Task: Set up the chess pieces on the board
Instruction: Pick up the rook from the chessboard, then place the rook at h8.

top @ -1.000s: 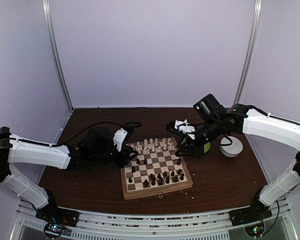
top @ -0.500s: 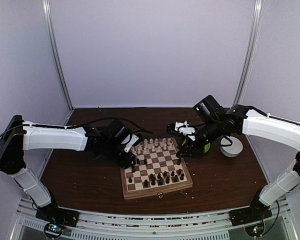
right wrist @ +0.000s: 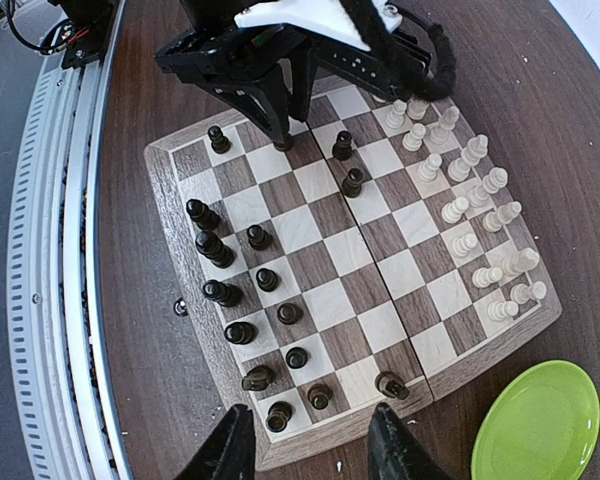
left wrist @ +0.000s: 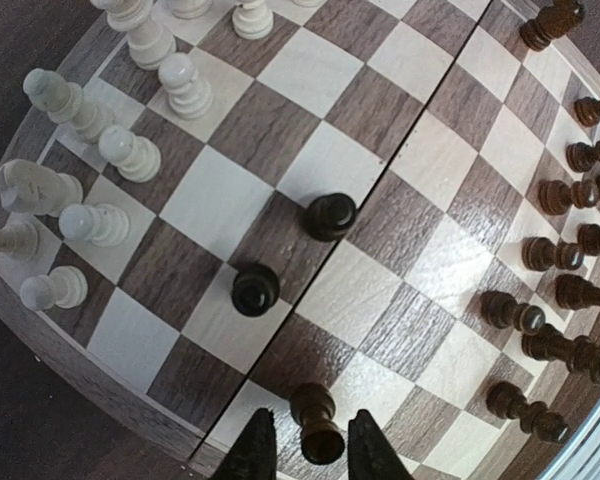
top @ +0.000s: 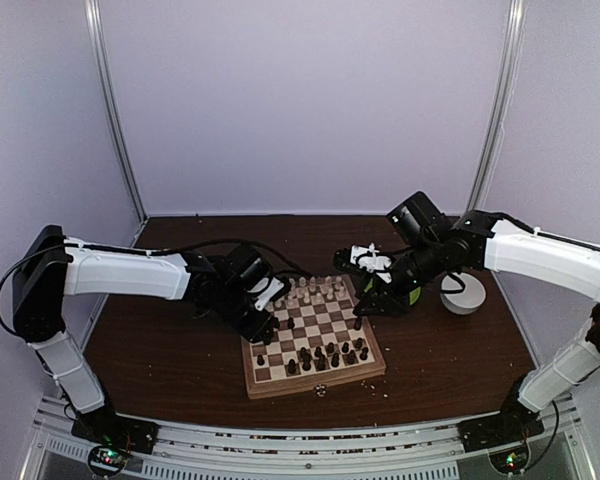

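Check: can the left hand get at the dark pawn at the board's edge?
Probably yes. The left hand sits with a finger on either side of that dark pawn, and no other piece crowds it. Whether it is gripped, I cannot tell.

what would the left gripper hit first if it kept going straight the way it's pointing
Likely the dark brown wooden pawn standing between the left gripper's fingers, near the edge of the chequered wooden chessboard; depth is unclear.

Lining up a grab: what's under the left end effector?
A dark pawn sits between the fingers of the left end effector, on the board near its edge, by the centre seam. Whether the fingers touch it cannot be seen.
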